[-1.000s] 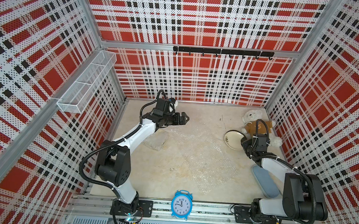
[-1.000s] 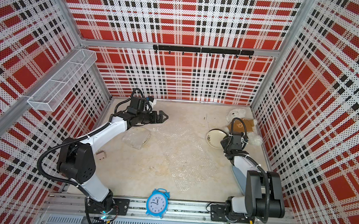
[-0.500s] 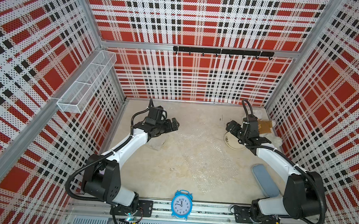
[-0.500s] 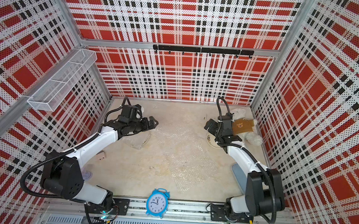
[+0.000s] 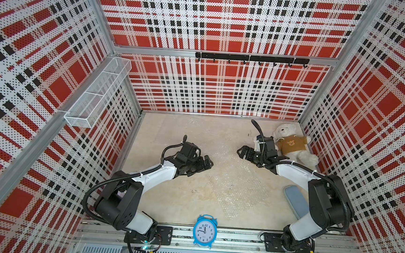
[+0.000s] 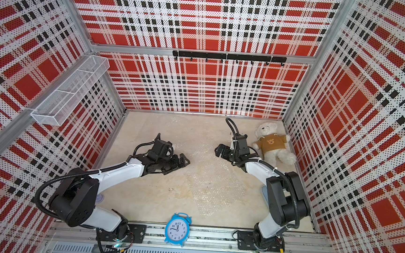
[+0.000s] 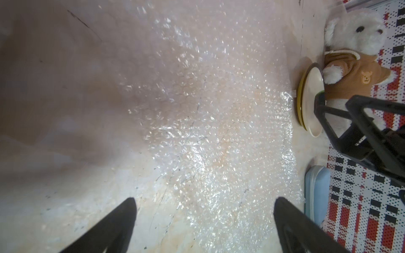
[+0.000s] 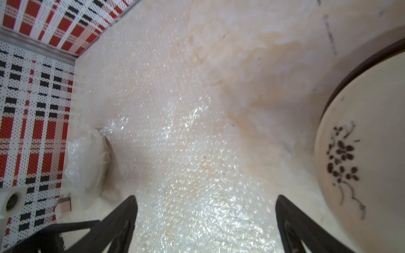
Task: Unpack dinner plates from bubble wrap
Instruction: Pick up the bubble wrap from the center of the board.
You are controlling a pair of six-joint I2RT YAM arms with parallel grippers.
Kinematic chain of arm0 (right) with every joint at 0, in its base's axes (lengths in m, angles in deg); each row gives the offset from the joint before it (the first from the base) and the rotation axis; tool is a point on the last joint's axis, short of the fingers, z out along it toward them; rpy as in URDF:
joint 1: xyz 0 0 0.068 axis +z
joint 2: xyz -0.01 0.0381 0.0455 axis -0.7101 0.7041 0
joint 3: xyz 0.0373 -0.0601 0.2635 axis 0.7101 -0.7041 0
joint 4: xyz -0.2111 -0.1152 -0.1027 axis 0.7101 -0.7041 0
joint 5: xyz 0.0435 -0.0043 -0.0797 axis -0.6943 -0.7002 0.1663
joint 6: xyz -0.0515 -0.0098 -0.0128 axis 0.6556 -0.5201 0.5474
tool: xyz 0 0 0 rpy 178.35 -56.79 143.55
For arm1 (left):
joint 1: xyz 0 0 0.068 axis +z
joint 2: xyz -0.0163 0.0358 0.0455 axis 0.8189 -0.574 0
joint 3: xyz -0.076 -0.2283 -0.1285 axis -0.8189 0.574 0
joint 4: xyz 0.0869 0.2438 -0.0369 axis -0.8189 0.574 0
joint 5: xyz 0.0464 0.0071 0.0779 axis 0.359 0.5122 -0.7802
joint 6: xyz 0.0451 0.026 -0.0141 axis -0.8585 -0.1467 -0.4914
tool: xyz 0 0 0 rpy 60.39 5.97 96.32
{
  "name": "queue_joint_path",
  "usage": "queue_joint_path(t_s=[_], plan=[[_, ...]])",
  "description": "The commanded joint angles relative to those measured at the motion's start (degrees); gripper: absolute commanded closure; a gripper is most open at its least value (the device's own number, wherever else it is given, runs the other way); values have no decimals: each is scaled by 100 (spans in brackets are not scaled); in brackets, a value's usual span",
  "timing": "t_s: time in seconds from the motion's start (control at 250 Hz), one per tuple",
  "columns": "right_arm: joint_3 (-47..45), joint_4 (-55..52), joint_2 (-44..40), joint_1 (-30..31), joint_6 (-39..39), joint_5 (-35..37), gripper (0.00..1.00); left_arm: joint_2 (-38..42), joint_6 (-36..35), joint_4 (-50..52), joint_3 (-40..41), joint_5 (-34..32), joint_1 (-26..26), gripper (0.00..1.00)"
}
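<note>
A booth with red, black and white plaid walls stands around a pale, marbled table [image 5: 167,198]. Two white-and-black robot arms reach in from the near edge.

The left gripper [image 5: 206,165] hangs over the left middle of the table. Its jaws are spread wide, with nothing between them. The right gripper [image 5: 242,153] faces it from the right side, well apart from it. Its jaws are also spread wide and empty.

A clear sheet of bubble wrap [image 5: 236,183] lies flat on the middle of the table. It runs from the gap between the two grippers toward the near edge. Both wrist views look down on its glinting bubbles [image 7: 208,131].

The plates are at the far right of the table, hidden in both top views beneath the right arm's wrist. The left wrist view shows a cream plate [image 7: 311,98] stacked on a yellow plate [image 7: 301,105] with a dark rim. A paw of the teddy bear [image 7: 355,65] overlaps the cream plate's edge. In the right wrist view the cream plate [image 8: 361,153] carries a small dark flower sprig and lies bare, just beside one of the gripper's fingers.

A crumpled bundle [image 8: 87,162] of the clear wrap sits by the left wall. What is inside it cannot be made out.

The white teddy bear wears a brown sweater and lies in the far right corner. A blue alarm clock [image 5: 204,231] stands upright on the near rail. A pale blue flat case [image 5: 294,204] lies beside the right arm. A wire basket [image 5: 96,95] hangs on the left wall, and a black hook rail [image 5: 250,58] crosses the back wall.
</note>
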Motion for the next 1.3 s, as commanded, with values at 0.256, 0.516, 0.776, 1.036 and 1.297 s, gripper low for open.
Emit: queue_joint_path(t_s=[0.256,0.516,0.776,1.036,1.297], plan=[[-330,617,505,203,-27,-318,0,-134,379,-499,323,-20,-270,1],[-360,733,703,238,-64,-352,0,-334,479,-456,317,-71,-517,1],[-412,882,782,317,-175,-358,0,-773,781,-1024,321,61,-668,1],[-449,902,704,387,-214,-245,0,-1079,1031,-1577,384,-7,-839,3],[-443,920,721,387,-239,-225,0,-709,1468,-2383,714,-520,-1018,38]])
